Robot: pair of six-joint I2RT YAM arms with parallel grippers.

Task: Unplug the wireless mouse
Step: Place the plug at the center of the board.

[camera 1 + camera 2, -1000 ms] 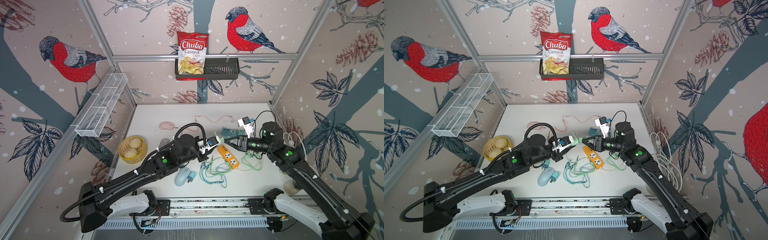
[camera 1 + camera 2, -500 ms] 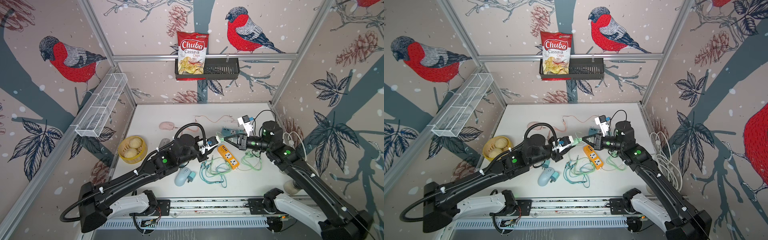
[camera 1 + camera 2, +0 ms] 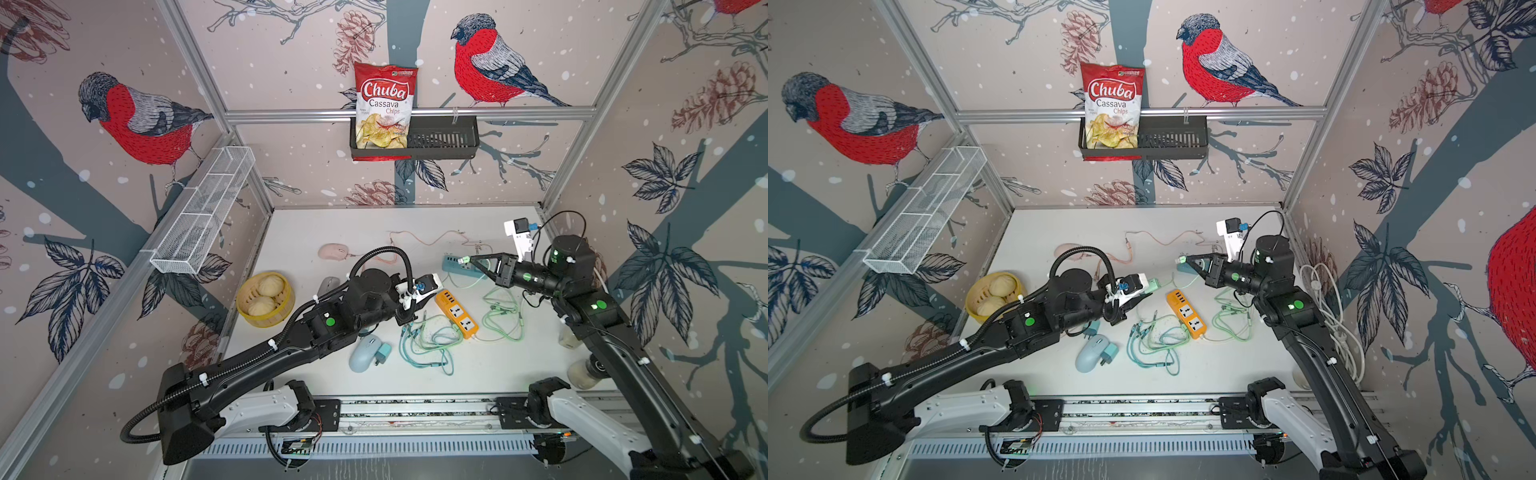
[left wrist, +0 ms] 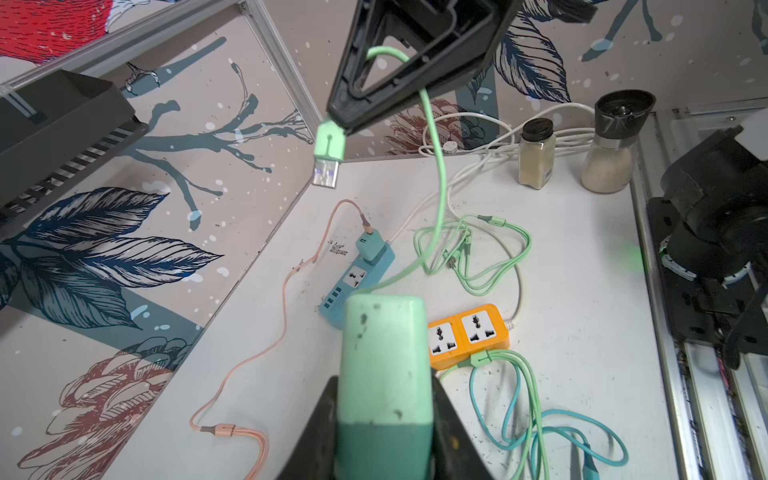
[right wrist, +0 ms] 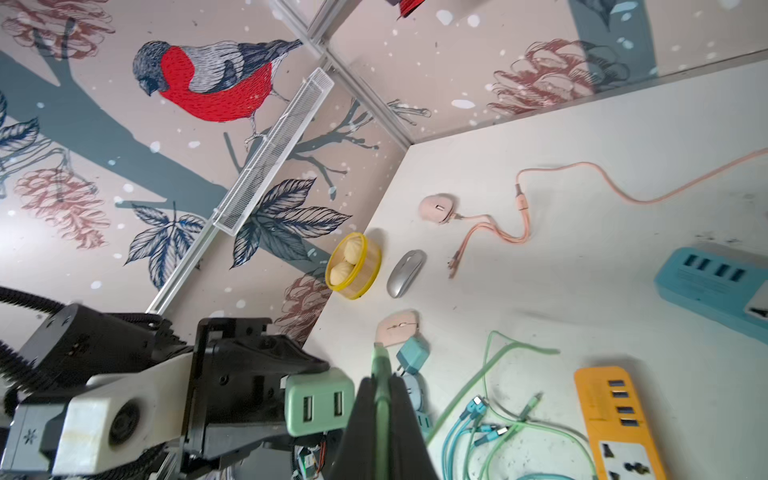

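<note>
At the far left of the white table, close to the wall, a yellow steamer with two buns. Just right of it a silver mouse, half hidden behind the left arm in both top views. Farther back a pink mouse, with a pink cable running from beside it rightward to a teal charger on the blue power strip. Nearer the front edge, a pale-blue mouse with a small teal adapter touching its right side. Toward the middle, raised off the table, the left gripper, fingers clamped on both sides of a mint charger block. Across a clear gap to the right, the right gripper, fingertips pressed together on a mint USB plug, metal end bare, well above the table. From the plug, a green cable looping through the gripper frame and down into a tangle of green and teal leads beside the orange power strip. Impossible to tell which of the four mice that cable serves. At the far right, by the wall, a spice jar and a grinder.
</note>
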